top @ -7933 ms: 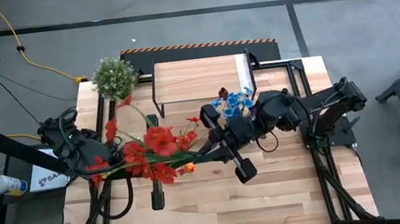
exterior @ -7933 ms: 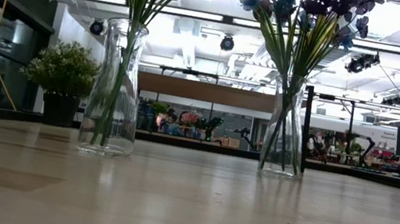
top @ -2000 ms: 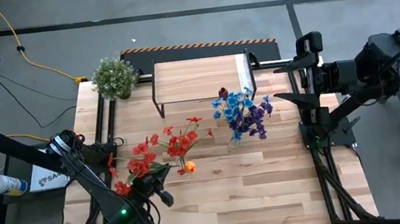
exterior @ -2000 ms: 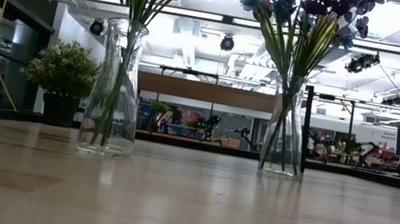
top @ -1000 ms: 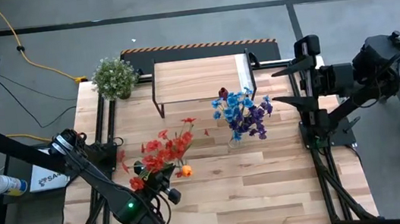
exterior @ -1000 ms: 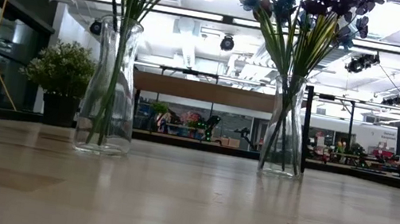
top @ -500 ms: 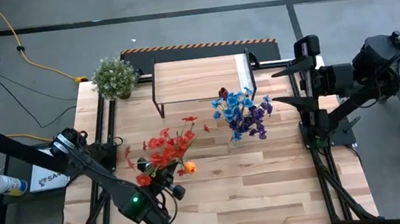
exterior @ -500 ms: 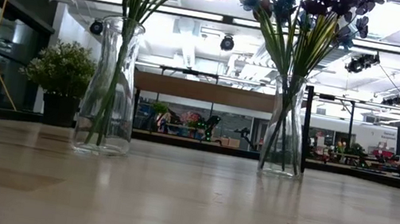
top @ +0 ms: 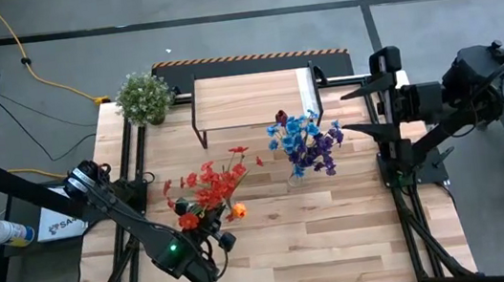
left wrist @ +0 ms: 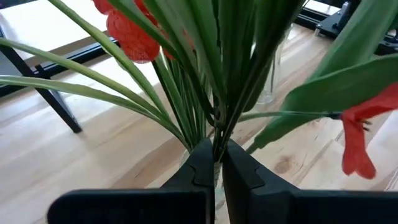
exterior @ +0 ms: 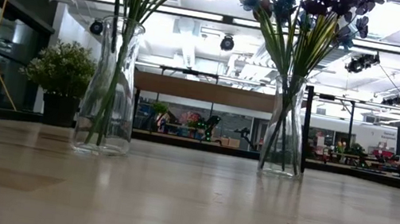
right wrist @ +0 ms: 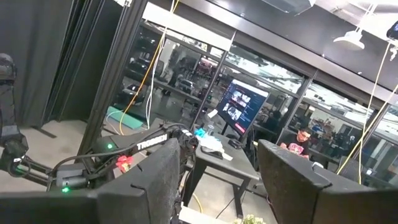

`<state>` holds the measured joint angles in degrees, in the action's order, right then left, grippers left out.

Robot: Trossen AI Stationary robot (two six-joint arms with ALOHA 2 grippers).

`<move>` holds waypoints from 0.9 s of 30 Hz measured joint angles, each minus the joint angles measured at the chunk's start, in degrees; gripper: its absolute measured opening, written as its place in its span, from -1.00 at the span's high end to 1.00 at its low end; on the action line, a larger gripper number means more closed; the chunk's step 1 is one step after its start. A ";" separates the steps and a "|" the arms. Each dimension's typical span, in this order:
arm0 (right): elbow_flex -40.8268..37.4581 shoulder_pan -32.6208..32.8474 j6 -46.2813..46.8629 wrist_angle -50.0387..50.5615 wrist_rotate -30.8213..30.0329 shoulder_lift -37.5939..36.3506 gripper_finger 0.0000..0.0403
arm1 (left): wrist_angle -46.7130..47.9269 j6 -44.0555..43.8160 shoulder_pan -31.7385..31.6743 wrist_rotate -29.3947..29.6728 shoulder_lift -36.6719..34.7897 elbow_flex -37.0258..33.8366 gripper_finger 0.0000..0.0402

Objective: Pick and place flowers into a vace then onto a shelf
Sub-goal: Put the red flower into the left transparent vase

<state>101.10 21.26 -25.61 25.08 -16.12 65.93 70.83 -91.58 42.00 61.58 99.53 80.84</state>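
Step in hand: the red flowers (top: 208, 187) are in their vase (exterior: 111, 86), and the left tool (left wrist: 215, 163) is closed tight on the stems just above the vase mouth. The vase stands on the counter (top: 341, 236), left of centre in the high view, in front of the shelf (top: 247, 98) and apart from it. The vase base is touching the counter in the low view.

The blue and purple flowers (top: 307, 141) sit in a second vase (exterior: 286, 126) on the counter, just in front of the shelf's white end. Neither vase is on the shelf yet.

Judgement: the flower-into-vase part looks done for both bunches; the shelf placement remains. The next move would call for a hold on the glass rather than the stems alone, since the stems could slide out, and for enough lift to clear the shelf top.

The right tool (right wrist: 217, 174) is raised over the counter's right side, jaws half open, holding nothing.
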 joint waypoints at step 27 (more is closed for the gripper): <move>-0.01 0.00 0.04 0.63 0.04 0.00 -0.04 | 1.39 -0.51 0.02 -6.81 -0.76 -0.02 0.21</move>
<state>101.09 21.26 -25.56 25.71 -16.08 65.93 72.22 -92.09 42.02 54.77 98.76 80.82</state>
